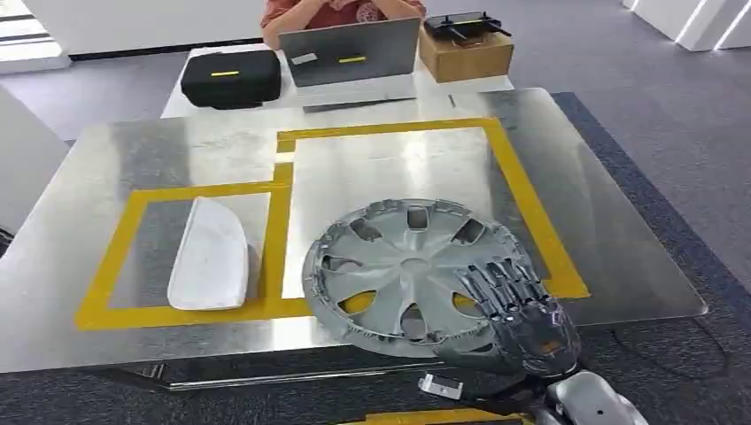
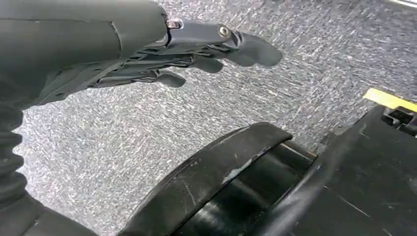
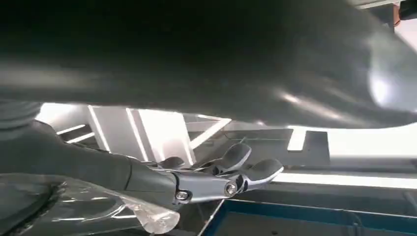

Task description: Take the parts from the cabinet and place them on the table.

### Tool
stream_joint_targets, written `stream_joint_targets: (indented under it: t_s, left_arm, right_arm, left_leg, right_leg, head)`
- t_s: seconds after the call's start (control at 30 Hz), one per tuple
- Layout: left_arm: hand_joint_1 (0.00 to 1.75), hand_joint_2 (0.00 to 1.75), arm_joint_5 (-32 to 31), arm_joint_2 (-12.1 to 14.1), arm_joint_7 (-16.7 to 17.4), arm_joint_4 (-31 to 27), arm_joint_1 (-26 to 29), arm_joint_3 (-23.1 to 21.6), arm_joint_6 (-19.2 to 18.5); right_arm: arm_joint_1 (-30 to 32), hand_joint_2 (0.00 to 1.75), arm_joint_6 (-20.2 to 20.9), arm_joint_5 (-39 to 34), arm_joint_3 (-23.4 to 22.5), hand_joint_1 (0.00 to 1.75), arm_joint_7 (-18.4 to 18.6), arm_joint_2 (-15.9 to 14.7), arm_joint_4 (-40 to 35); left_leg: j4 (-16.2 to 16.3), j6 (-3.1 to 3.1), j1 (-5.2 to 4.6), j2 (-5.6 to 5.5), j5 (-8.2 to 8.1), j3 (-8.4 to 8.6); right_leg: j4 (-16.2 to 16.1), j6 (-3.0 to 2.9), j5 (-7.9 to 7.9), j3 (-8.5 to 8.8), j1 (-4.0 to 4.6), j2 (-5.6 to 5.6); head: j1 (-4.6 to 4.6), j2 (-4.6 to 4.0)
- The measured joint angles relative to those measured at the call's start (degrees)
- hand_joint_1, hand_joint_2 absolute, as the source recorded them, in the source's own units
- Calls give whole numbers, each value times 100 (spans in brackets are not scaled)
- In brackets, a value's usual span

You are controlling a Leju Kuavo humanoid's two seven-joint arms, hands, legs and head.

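Note:
A silver-grey hubcap [image 1: 403, 266] lies on the metal table [image 1: 159, 150], partly inside the larger yellow-taped box, and its near rim sticks out past the table's front edge. My right hand [image 1: 514, 305] reaches in from the near right with its fingers stretched flat over that rim. In the right wrist view the hubcap [image 3: 206, 54] is a blurred grey surface, and the straight fingers [image 3: 236, 157] and thumb of my right hand [image 3: 196, 179] hold nothing between them. A white curved part [image 1: 211, 255] lies in the smaller taped box. My left hand [image 2: 162, 54] hangs over grey carpet, holding nothing.
Behind the table stands a second table with a black case [image 1: 232, 77], a laptop [image 1: 354, 53] and a cardboard box [image 1: 467, 51]; a person [image 1: 336, 11] sits there. Grey carpet surrounds the table. A small metal piece [image 1: 440, 387] of my right wrist mount shows below the front edge.

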Motion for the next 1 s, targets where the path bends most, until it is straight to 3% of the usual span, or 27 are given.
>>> stream_joint_targets:
  t_s: [0.03,0.1,0.13,0.17,0.2,0.23,0.3,0.33,0.43,0.47,0.5,0.53,0.57,0.6,0.63,0.67,0.7,0.73,0.77,0.8,0.87,0.9,0.97,1.0]
  left_arm:
    - [0,0,2,-2,0,0,2,0,0]
    - [0,0,2,-2,-11,0,-3,0,0]
    - [0,0,2,-2,-11,0,-1,0,0]
    - [0,0,2,-4,-11,0,-1,0,0]
    - [0,0,2,-17,-7,0,-2,0,0]
    - [0,0,2,-33,2,0,1,0,7]
    - [0,0,-4,-68,20,0,16,0,13]
    - [0,0,-4,-96,22,2,47,0,13]
    - [0,0,7,-98,22,0,36,0,15]
    - [0,0,7,-101,22,0,36,0,15]
    - [0,0,9,-125,22,0,36,0,15]
    - [0,0,9,-109,22,0,25,2,17]
    - [0,0,22,-109,22,0,19,4,20]
    - [0,0,26,-109,22,0,16,4,20]
    - [0,0,26,-109,22,0,12,7,20]
    - [0,0,33,-107,22,0,7,11,18]
    - [0,0,44,-107,22,0,3,11,18]
    - [0,0,44,-107,20,0,0,11,17]
    - [0,0,46,-107,20,0,-4,13,17]
    - [0,0,52,-107,20,0,-8,13,15]
    - [0,0,59,-109,17,0,-14,13,17]
    - [0,0,59,-109,17,0,-12,13,15]
    - [0,0,63,-107,15,0,-14,13,15]
    - [0,0,66,-92,15,0,-14,15,15]
  right_arm:
    - [3,0,0,2,2,0,-2,0,0]
    - [6,0,0,4,2,0,-17,0,-4]
    - [14,0,0,4,2,0,-18,0,-4]
    - [19,0,0,4,2,0,-15,0,-4]
    - [21,0,0,4,2,0,-4,0,-4]
    - [21,0,0,4,2,0,0,0,-4]
    - [16,0,0,2,2,0,63,0,-4]
    - [12,0,0,2,0,0,107,0,-4]
    - [15,0,0,2,2,0,242,0,31]
    - [17,0,0,2,4,0,299,-2,46]
    - [18,0,0,2,7,0,363,-20,55]
    - [28,0,0,0,11,0,450,-44,78]
    - [20,0,2,2,28,0,544,-44,103]
    - [18,0,2,2,46,0,612,-48,120]
    - [18,0,2,2,68,0,686,-72,149]
    - [21,0,2,2,74,0,721,-87,175]
    - [22,0,2,2,77,0,730,-98,199]
    - [23,0,2,2,81,0,741,-105,219]
    - [22,0,2,2,92,0,783,-112,236]
    - [20,0,2,2,112,0,868,-136,251]
    - [2,0,2,2,144,0,1063,-168,275]
    - [0,0,0,2,153,0,1123,-184,293]
    - [8,0,0,2,164,0,1152,-210,317]
    - [13,0,2,2,171,0,1161,-212,337]
  left_leg:
    - [207,-14,-19,-4,-308,-55]
    - [1116,-18,-77,-24,-979,-246]
    - [1529,5,-114,-28,-1199,-291]
    - [1738,47,-148,-28,-1297,-256]
    - [1666,98,-173,-28,-1250,-86]
    - [1343,149,-186,-29,-1098,150]
    - [229,228,-189,-48,-637,792]
    - [-72,225,-188,-113,-630,916]
    - [-163,255,-197,-127,-610,778]
    - [-174,287,-195,-123,-575,716]
    - [-212,350,-126,-82,-485,629]
    - [-207,391,-134,-63,-420,545]
    - [-207,445,-136,-40,-346,462]
    - [-205,463,-143,-26,-286,390]
    - [-203,466,-153,-8,-216,304]
    - [-196,469,-164,5,-147,219]
    - [-192,468,-178,15,-84,136]
    - [-187,469,-191,21,-22,59]
    - [-182,466,-204,22,29,-9]
    - [-176,465,-221,21,78,-61]
    - [-141,453,-281,6,153,-93]
    - [-140,427,-288,10,204,-107]
    - [-151,383,-286,10,291,-150]
    - [-143,361,-341,-1,311,-182]
  right_leg:
    - [0,-57,40,-34,9,4]
    - [9,-101,131,-113,77,5]
    - [15,-118,181,-179,122,9]
    - [17,-126,223,-245,168,14]
    - [22,-138,272,-312,213,23]
    - [24,-144,313,-362,243,36]
    - [23,-141,392,-417,280,57]
    - [22,-135,445,-467,319,70]
    - [53,-92,626,-656,331,78]
    - [47,-72,703,-703,339,85]
    - [70,-62,683,-778,328,94]
    - [165,-18,438,-851,332,75]
    - [468,19,43,-936,325,65]
    - [848,39,-249,-1003,314,54]
    - [1307,58,-493,-1083,306,46]
    - [1671,69,-581,-1122,305,41]
    - [1813,70,-510,-1069,304,35]
    - [1723,66,-314,-895,304,30]
    - [1392,46,-83,-595,306,27]
    - [842,14,71,-166,312,19]
    - [-200,-44,-127,576,329,-5]
    - [-346,-43,-194,611,325,-8]
    - [-379,-89,-181,528,329,2]
    - [-437,-136,-89,479,249,-14]
  head:
    - [-39,0]
    - [-103,0]
    - [-107,0]
    - [-105,0]
    - [-101,0]
    - [-103,0]
    - [-94,0]
    - [-105,0]
    - [-105,0]
    - [-94,0]
    - [-114,0]
    - [-121,0]
    - [-92,0]
    - [-85,0]
    - [-94,0]
    - [-83,0]
    - [-90,0]
    - [-89,0]
    - [-90,0]
    - [-87,0]
    - [-87,0]
    - [-105,0]
    - [-96,0]
    - [-87,0]
